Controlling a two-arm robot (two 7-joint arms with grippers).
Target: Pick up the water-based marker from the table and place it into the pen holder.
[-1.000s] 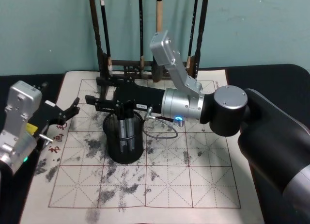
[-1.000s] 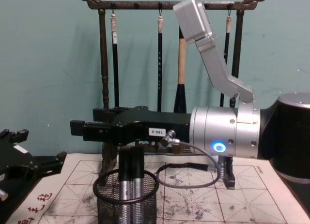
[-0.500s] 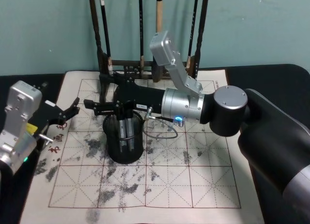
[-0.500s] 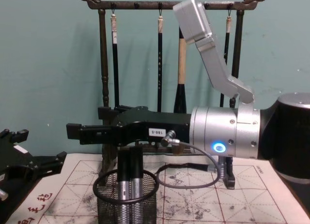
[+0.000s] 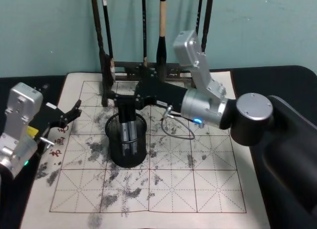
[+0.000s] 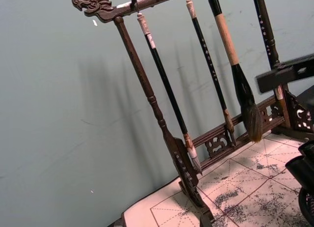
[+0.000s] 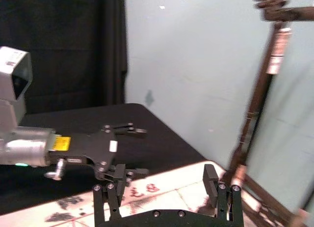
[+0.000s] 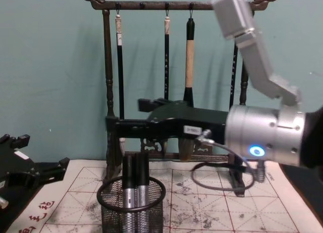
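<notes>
The pen holder (image 5: 117, 150), a round black mesh cup, stands on the ink-stained grid mat. Two black-and-silver markers (image 5: 129, 132) stand upright inside it, also plain in the chest view as the markers (image 8: 134, 178) in the pen holder (image 8: 112, 219). My right gripper (image 5: 115, 96) hovers just above and behind the cup, open with nothing between its fingers (image 7: 218, 187). In the chest view the right gripper (image 8: 121, 125) reaches leftward over the markers' tops. My left gripper (image 5: 74, 111) rests open at the mat's left edge, apart from the cup.
A tall dark wooden brush rack (image 5: 106, 65) with several hanging calligraphy brushes stands at the back of the mat, close behind the right gripper. The rack (image 6: 162, 128) looms large in the left wrist view. A grey cable (image 5: 178, 132) loops by the cup.
The right arm has drawn back to the right and risen slightly, so its fingers no longer reach past the cup. The markers, cup and left arm have not moved.
</notes>
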